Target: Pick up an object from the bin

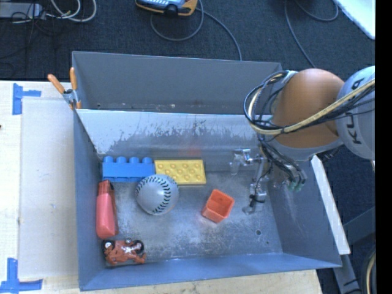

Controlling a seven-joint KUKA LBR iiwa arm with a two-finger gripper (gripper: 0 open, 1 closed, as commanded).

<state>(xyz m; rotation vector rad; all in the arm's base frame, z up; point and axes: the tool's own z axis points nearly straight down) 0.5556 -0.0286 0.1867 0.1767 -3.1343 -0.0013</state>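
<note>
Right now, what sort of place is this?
Likely a robotics lab test station: a robot arm's gripper hangs in a grey metal bin of toys, such as a baseball and blue brick, with cables behind.

Bright, even light; pale glare streaks the bin (pixel 159 127) wall.

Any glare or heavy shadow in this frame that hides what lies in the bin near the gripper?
Camera view: even light across the grey metal bin; a pale sheen streaks the foot of its back wall, hiding nothing. The grey stitched ball and small square orange cup cast short soft shadows. The gripper looks dim under the arm, right of the cup.
</note>
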